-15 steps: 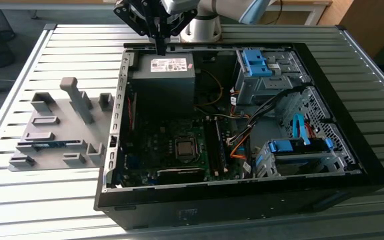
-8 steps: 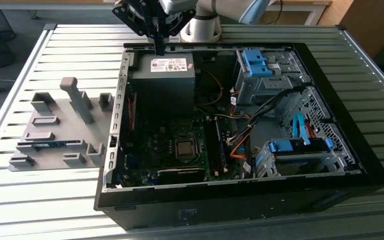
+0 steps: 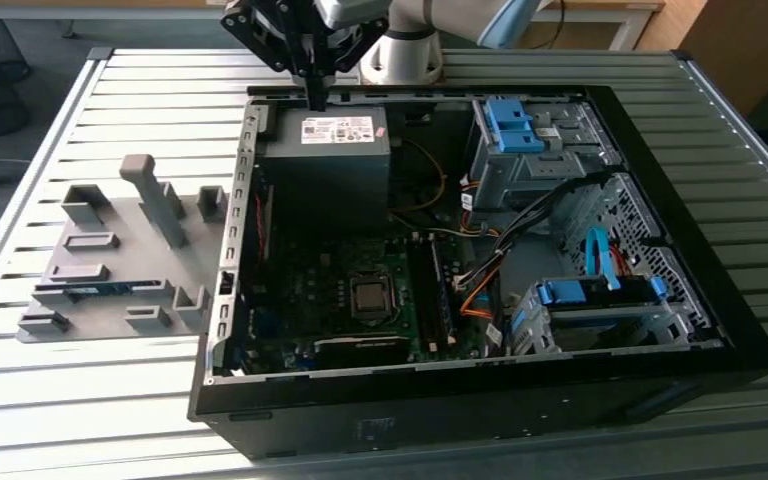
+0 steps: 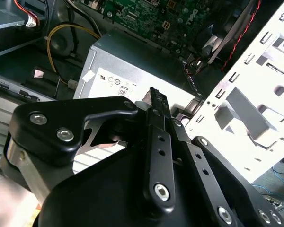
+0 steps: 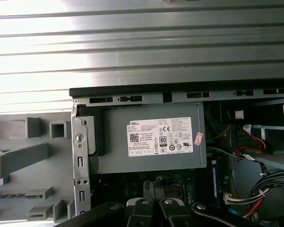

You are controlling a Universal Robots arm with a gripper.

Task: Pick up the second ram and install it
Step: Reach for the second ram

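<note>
Hand (image 3: 317, 102) closed on nothing, above power supply (image 3: 331, 165), second ram (image 3: 91, 290) lying in grey holder (image 3: 124, 262)

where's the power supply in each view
Exterior view: the power supply is the grey box in the case's far corner, below the gripper.
Second wrist view: the power supply lies between the gripper's tip and the green motherboard.
First wrist view: the power supply sits beside the grey fixture.
Shared landmark: its white label.
</note>
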